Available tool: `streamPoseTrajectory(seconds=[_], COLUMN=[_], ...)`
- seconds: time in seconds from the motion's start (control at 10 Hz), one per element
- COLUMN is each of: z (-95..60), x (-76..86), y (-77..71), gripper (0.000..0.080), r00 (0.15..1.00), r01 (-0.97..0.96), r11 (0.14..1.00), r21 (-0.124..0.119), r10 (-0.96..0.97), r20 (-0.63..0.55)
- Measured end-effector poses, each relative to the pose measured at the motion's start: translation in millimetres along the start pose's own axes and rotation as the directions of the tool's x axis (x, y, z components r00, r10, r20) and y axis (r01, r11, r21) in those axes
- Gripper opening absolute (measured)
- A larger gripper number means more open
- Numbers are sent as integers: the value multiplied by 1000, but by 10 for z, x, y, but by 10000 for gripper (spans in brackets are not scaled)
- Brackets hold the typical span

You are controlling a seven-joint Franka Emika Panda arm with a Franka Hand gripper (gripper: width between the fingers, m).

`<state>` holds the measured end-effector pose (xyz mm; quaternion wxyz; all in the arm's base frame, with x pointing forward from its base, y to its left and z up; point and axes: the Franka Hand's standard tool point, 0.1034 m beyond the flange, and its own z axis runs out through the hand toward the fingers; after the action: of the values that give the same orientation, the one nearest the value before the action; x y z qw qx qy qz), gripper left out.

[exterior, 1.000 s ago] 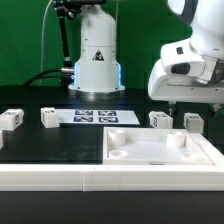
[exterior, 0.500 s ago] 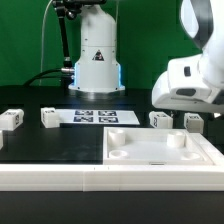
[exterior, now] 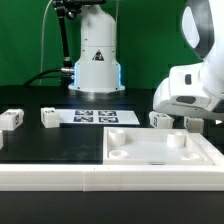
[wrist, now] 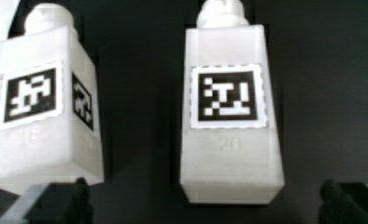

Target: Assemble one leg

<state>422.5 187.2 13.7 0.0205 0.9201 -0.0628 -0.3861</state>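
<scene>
Hovering over the leg (wrist: pixel 231 100) I mean to take, my pincer (wrist: pixel 202 200) is spread wide and holds nothing. Its dark fingertips (wrist: pixel 350 196) show on either side of the leg's blunt end. The leg lies flat on the table (exterior: pixel 70 140) with its tag face up and its narrow pegged end pointing away from my fingers. A neighbouring leg (wrist: pixel 44 115) lies just beside it, roughly parallel, with a slim dark gap between the two.

I judge that gap to be the tricky part. One fingertip looks lined up with the neighbour's end rather than with the gap, so a straight descent could land on that leg or nudge it. I would first shift sideways until the tagged leg sits midway between my fingers. Then I would come down slowly with the jaws parallel to its long sides, one finger threading the gap. I would close on the broad middle of the body, not near the peg, so that end stays free for a socket.

In the exterior view my arm covers much of this spot, and I cannot tell which of the two legs there is mine. The tabletop panel (exterior: pixel 160 150) lies near, its round sockets facing up. A firm, square hold now should make the upright turn easier.
</scene>
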Motion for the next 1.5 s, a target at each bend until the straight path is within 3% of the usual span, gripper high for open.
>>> streamPoseTrajectory(seconds=[0.6, 0.7, 0.8, 0.9, 1.0, 1.5], z=[249, 244, 244, 243, 243, 241], x=[-87, -84, -83, -82, -82, -79], y=[5, 4, 7, 8, 9, 14], gripper=[649, 527, 527, 376, 291, 290], r00=[1000, 1000, 1000, 1000, 1000, 1000], r01=[-5, -5, -6, -6, -6, -7], r11=[1000, 1000, 1000, 1000, 1000, 1000], r21=[-21, -20, -20, -20, -20, -19], r10=[6, 6, 6, 6, 6, 7], r20=[20, 19, 19, 19, 19, 19])
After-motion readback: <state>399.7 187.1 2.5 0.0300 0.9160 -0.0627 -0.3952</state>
